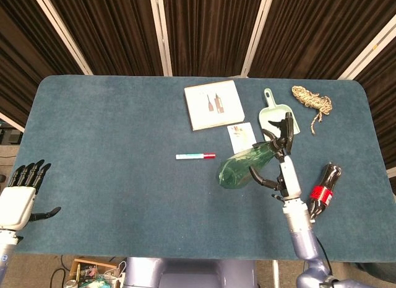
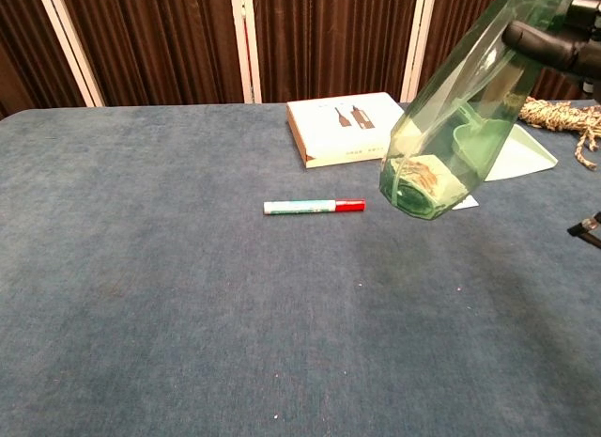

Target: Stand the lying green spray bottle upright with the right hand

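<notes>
Setting reads as a robotics lab test station. A table [image 1: 124, 176] covered in blue-grey carpet-like cloth stands before dark pleated curtains [image 1: 210, 28] with pale frame bars. Unrelated props lie scattered on it: marker [image 1: 195, 156], box [image 1: 213, 104], dustpan [image 1: 278, 117], rope [image 1: 311, 101], cola bottle [image 1: 323, 192].
</notes>
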